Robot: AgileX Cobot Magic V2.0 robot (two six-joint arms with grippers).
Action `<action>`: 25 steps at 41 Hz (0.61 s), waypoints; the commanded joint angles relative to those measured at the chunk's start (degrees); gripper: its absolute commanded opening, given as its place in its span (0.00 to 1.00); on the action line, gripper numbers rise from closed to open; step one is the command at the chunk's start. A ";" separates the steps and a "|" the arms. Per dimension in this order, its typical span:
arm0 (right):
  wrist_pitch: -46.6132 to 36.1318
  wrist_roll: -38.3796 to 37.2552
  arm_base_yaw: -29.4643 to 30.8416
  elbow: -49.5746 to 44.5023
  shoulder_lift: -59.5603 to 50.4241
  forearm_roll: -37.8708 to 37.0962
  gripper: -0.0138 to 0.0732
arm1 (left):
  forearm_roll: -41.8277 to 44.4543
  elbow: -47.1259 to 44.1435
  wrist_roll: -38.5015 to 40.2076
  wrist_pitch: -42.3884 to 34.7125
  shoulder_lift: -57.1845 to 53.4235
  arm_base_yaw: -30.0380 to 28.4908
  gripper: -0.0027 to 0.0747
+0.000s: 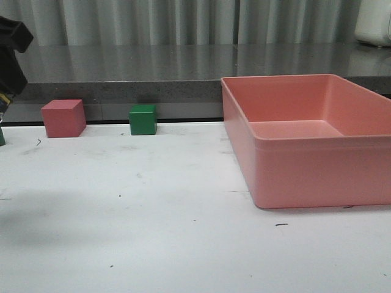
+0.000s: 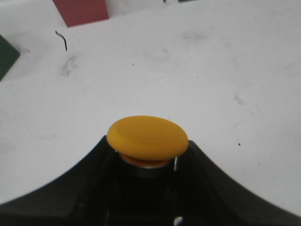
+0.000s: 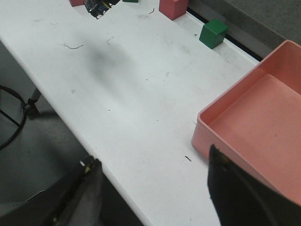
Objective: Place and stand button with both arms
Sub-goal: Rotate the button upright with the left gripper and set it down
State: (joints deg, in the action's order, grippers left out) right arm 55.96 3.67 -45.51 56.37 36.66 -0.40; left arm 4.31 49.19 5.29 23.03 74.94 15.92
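Above the white surface (image 2: 197,70), the left end effector (image 2: 148,188) is clamped around the button (image 2: 147,139), yellow cap facing outward, near the pink cube (image 1: 63,118). Well apart, the right end effector (image 3: 153,188) hangs spread wide and empty beside the pink bin (image 1: 293,177)

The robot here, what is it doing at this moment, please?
The left gripper holds the button between its fingers, above the white table, with the yellow cap pointing outward. The right gripper is open and empty, hanging over the table's near edge beside the pink bin. A pink cube and a green cube sit untouched at the back of the table. The button has not been set down yet.
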 commanded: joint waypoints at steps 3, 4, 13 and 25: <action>-3.61 0.36 0.12 1.41 0.17 0.02 0.73 | 0.45 -8.76 -0.17 -22.16 -6.11 0.01 0.27; -3.61 0.36 0.12 1.41 0.17 0.02 0.73 | 0.61 -10.72 -0.17 -24.60 -6.45 0.01 0.27; -3.61 0.36 0.12 1.41 0.17 0.02 0.73 | 0.61 -22.03 -0.17 -46.50 -5.20 0.01 0.27; -3.61 0.36 0.12 1.41 0.17 0.02 0.73 | 0.61 -26.60 -0.17 -70.76 4.51 0.01 0.27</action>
State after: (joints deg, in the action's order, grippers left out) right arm 55.96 3.67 -45.51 56.37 36.66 0.00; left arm 5.12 21.57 5.01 -37.06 78.02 15.92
